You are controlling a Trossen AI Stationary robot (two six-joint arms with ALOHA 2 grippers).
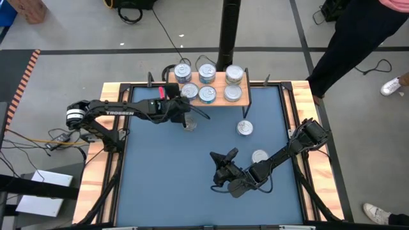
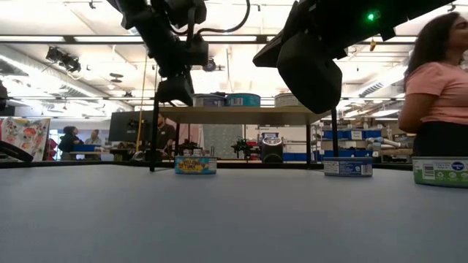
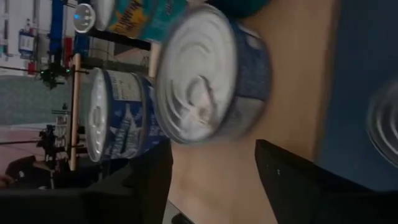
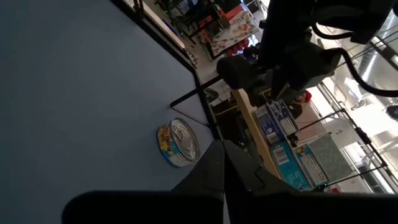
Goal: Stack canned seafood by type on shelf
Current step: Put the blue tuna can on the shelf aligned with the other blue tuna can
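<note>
The shelf [image 1: 216,95] is a light-wood board on black legs at the mat's far edge, carrying several silver-topped tins. My left gripper [image 1: 185,106] is open at the shelf's left front corner. In the left wrist view, my left gripper [image 3: 211,158] faces a blue-labelled tin [image 3: 208,78] that stands by its base on the board just beyond the fingertips, apart from them. Three tins lie on the mat: one [image 1: 190,124] below my left gripper, one [image 1: 245,128] and one [image 1: 259,156]. My right gripper [image 1: 225,161] hovers shut over the mat's middle, holding nothing.
The blue mat [image 1: 160,179] has wooden edges and free room on its near left half. A black pole [image 1: 229,32] rises behind the shelf. A person [image 2: 435,88] stands past the table's far right corner. Cables lie on the floor at the left.
</note>
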